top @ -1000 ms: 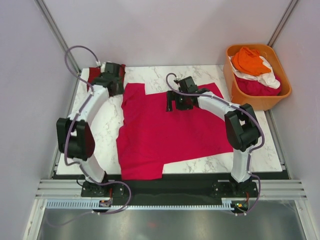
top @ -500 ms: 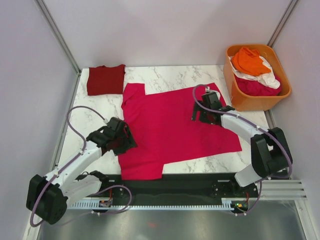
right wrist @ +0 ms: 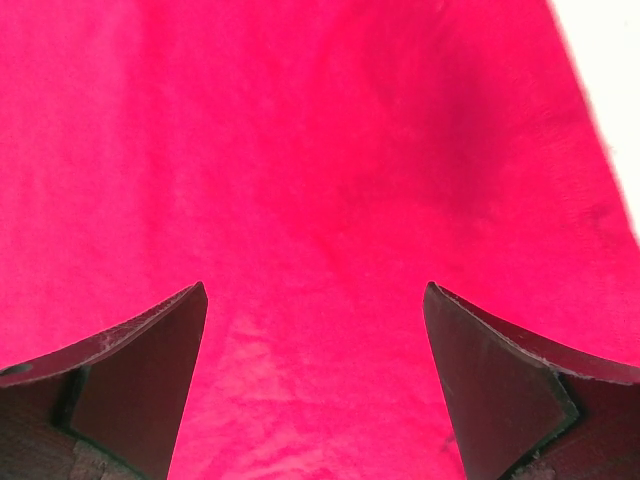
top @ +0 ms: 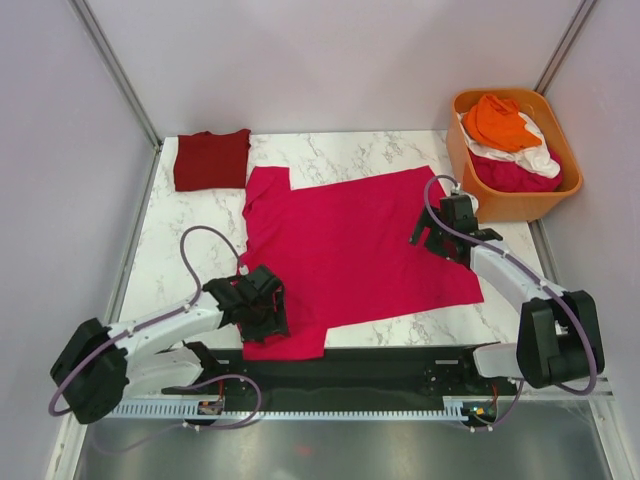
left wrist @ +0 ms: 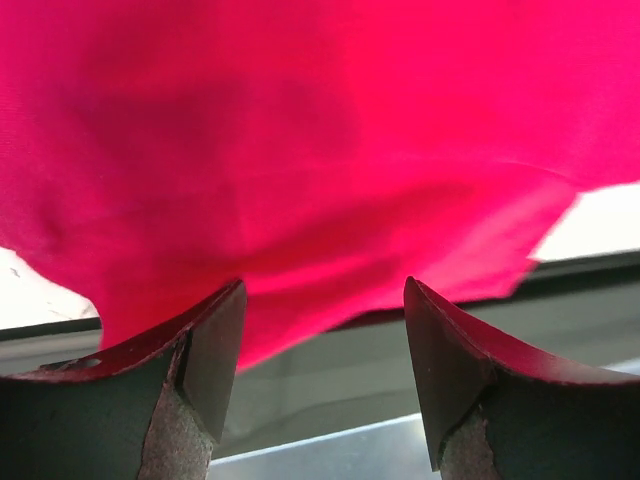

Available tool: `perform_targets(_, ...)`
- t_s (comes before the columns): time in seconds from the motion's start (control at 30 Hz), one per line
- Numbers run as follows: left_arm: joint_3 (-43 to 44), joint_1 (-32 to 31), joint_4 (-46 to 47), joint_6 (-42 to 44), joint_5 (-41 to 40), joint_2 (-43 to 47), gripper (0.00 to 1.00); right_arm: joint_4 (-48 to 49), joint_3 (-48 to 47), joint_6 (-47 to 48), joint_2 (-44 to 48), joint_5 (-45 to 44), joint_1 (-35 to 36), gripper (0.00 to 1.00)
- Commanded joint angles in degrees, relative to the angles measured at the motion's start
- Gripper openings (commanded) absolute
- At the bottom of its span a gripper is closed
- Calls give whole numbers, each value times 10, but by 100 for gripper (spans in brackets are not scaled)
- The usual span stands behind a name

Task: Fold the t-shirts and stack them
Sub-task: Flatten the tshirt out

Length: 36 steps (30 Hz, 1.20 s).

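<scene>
**Progress check: one shirt folded, one spread out, three waiting**

Stacking has barely begun, by my count. The maroon t-shirt (top: 211,159) lies folded into a neat rectangle at the far left corner of the marble table (top: 190,250), and I take it as the base of the pile. The magenta t-shirt (top: 350,250) is spread flat across the middle of the table with no fold in it yet. Its near left part reaches the front edge and hangs slightly over.

In the orange tub (top: 505,207) at the far right I can see an orange shirt (top: 497,120) on top, a white shirt (top: 535,155) beneath it and a pink shirt (top: 515,175) at the bottom, all crumpled.

My left gripper (top: 260,306) sits low over the near left part of the magenta cloth. Its wrist camera shows the fingers parted with nothing between them. My right gripper (top: 437,228) is above the shirt's right side, fingers spread wide and gripping nothing.

So I judge that one shirt is done. The magenta one needs all its folds and a move onto the maroon one, then the three from the tub.
</scene>
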<state>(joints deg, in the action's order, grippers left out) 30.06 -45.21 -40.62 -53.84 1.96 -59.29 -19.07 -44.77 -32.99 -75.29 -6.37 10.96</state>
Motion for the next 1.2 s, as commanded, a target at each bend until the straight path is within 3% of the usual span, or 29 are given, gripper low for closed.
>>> perform_targets(0.0, 3, -4, 3, -24, 6, -57, 72, 25, -18, 6, -28, 38, -4, 98)
perform_targets(0.2, 33, 50, 3, -24, 6, -135, 72, 57, -35, 26, -79, 100, -4, 98)
perform_targets(0.37, 62, 150, 3, -24, 6, -181, 72, 70, -65, 23, -158, 140, -5, 98)
perform_targets(0.4, 78, 164, -8, 13, -98, -209, 72, 76, -70, 20, -170, 147, -5, 98)
perform_targets(0.43, 86, 188, 108, 28, -92, -223, 70, 80, -77, 10, -195, 152, -5, 98)
perform_targets(0.5, 123, 202, 114, 65, -83, -267, 70, 97, -101, 3, -225, 165, -4, 98)
perform_targets(0.73, 239, 273, 114, 65, -83, -355, 70, 98, -195, -15, -342, 161, -16, 98)
perform_targets(0.9, 267, 326, 114, 65, -83, -353, 70, 97, -244, -20, -381, 165, -27, 98)
perform_targets(1.03, 289, 339, 114, 65, -83, -352, 70, 94, -226, -18, -342, 161, -25, 98)
perform_targets(1.13, 258, 327, 114, 65, -83, -277, 70, 83, -176, -8, -263, 138, -21, 98)
perform_targets(1.17, 236, 324, 83, 140, -50, -216, 76, 76, -168, -3, -241, 121, -18, 98)
